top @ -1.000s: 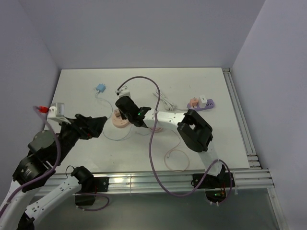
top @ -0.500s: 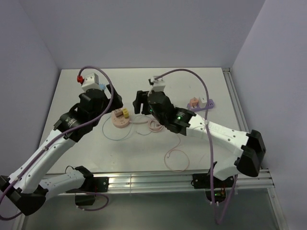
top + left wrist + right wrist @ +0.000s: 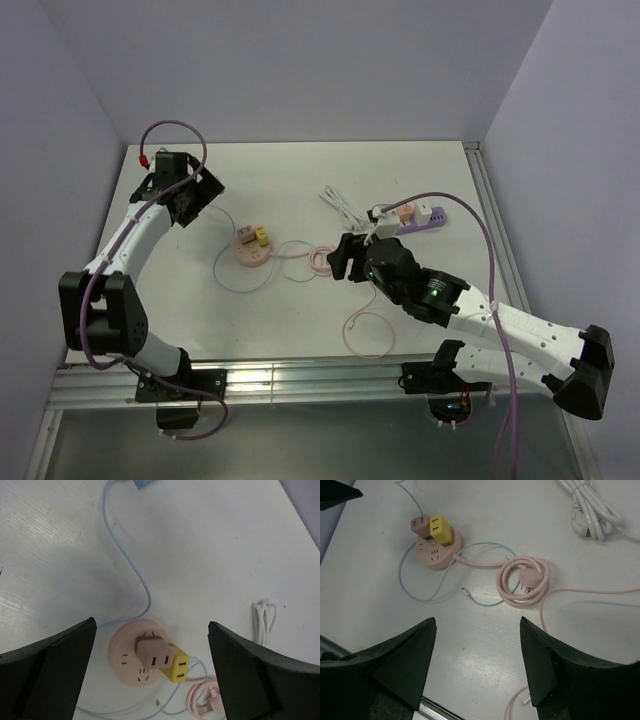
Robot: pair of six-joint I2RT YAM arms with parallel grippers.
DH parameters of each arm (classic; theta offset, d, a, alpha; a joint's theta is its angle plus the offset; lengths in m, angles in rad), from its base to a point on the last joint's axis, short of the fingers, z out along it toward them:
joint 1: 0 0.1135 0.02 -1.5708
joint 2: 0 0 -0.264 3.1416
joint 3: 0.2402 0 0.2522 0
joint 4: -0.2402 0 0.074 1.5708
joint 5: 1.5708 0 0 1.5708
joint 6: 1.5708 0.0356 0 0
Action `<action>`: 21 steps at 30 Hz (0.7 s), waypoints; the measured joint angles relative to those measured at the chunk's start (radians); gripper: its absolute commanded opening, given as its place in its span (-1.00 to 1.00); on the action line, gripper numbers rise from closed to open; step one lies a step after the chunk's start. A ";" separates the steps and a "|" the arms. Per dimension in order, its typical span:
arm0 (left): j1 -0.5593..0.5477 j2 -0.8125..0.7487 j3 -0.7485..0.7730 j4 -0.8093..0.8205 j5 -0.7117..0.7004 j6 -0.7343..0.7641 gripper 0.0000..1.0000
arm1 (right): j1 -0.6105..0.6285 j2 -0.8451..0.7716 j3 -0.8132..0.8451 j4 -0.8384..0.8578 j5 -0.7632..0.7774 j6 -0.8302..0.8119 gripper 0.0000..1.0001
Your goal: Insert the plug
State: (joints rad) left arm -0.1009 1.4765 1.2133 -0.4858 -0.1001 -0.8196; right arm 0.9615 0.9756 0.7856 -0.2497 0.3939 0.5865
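A round pink socket (image 3: 251, 247) lies left of the table's middle. A yellow plug (image 3: 178, 665) and a brownish-pink plug (image 3: 155, 653) stand seated in the socket (image 3: 131, 666) side by side. My left gripper (image 3: 200, 200) hovers behind and left of it, open and empty, its fingers (image 3: 47, 675) wide to either side in the left wrist view. My right gripper (image 3: 338, 260) hangs to the socket's right, open with nothing between its fingers (image 3: 405, 660). The right wrist view shows the socket (image 3: 436, 556) and yellow plug (image 3: 440, 528) well ahead of it.
A coiled pink cable (image 3: 522, 579) runs from the socket, and a thin blue cable (image 3: 412, 587) loops round it. A white cable bundle (image 3: 343, 208) and a purple power strip (image 3: 425, 217) with adapters lie at the back right. A pink cable loop (image 3: 368, 335) lies near the front edge.
My right gripper was shut at the socket; it has opened and pulled back to the right. My left arm has moved toward the back and come down. Both plugs now show in the socket.
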 measured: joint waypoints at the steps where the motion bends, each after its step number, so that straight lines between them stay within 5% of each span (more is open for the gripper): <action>1: 0.014 0.027 0.000 0.010 0.014 -0.011 0.99 | 0.000 -0.020 -0.014 -0.001 0.002 0.000 0.49; 13: 0.056 0.314 0.098 0.074 0.055 -0.098 0.93 | -0.002 -0.128 -0.125 -0.024 0.024 0.000 0.49; 18: 0.070 0.422 0.172 0.098 0.071 -0.115 0.46 | -0.002 -0.132 -0.125 -0.028 0.025 0.000 0.49; 21: 0.092 0.463 0.186 0.113 0.095 -0.116 -0.16 | -0.002 -0.132 -0.125 -0.032 0.032 -0.002 0.48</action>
State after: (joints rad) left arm -0.0090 1.9400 1.3991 -0.3733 -0.0048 -0.9356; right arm 0.9592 0.8436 0.6609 -0.2813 0.4255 0.5846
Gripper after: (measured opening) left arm 0.582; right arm 0.743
